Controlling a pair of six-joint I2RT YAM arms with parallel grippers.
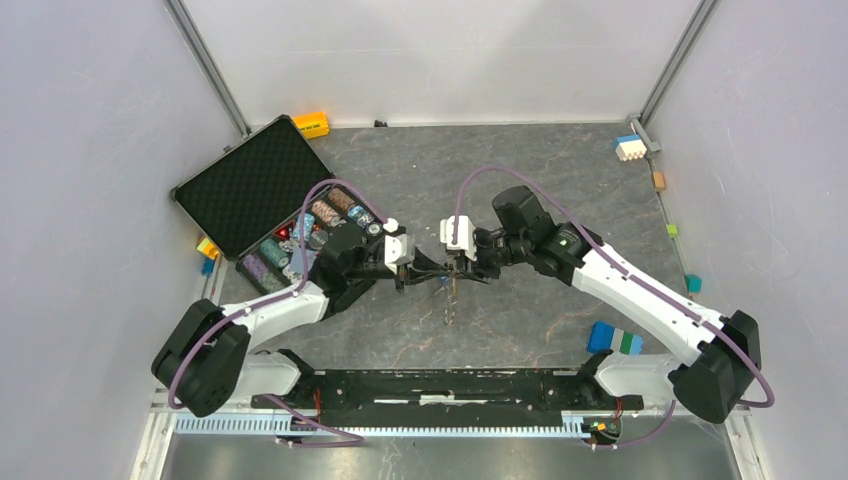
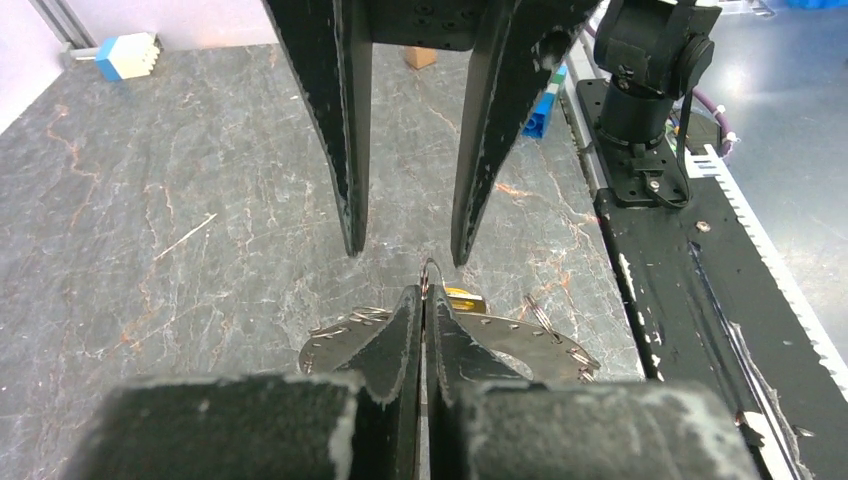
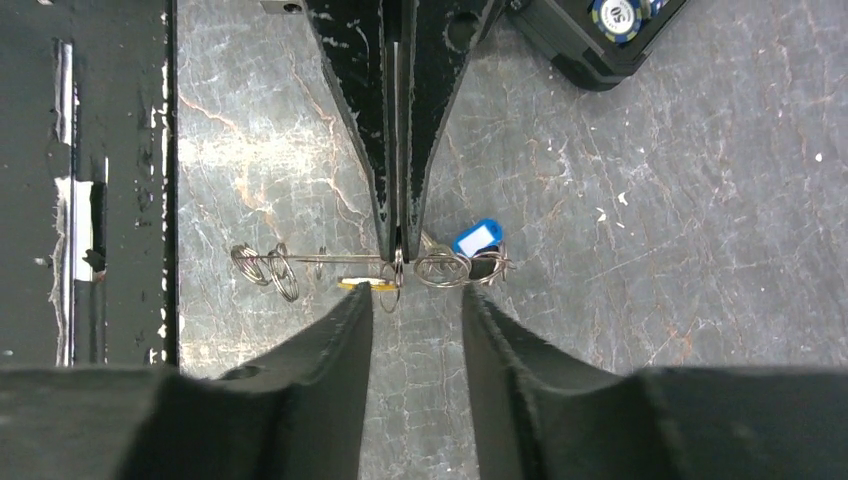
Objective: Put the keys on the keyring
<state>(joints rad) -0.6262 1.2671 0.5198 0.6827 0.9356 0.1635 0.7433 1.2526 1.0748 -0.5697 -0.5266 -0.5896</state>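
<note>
Both the blue-headed metal key (image 3: 477, 237) and the yellow-headed metal key (image 3: 365, 285) seem already threaded, the left pincer (image 3: 399, 250) pinching the thin silvery keyring (image 3: 440, 270), the right pincer (image 3: 416, 292) spread.

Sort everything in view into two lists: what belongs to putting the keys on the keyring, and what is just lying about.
For the job:
blue key
yellow key
keyring

Just lying about:
poker chip case
orange block
blue and white block
blue, white and green block
</note>
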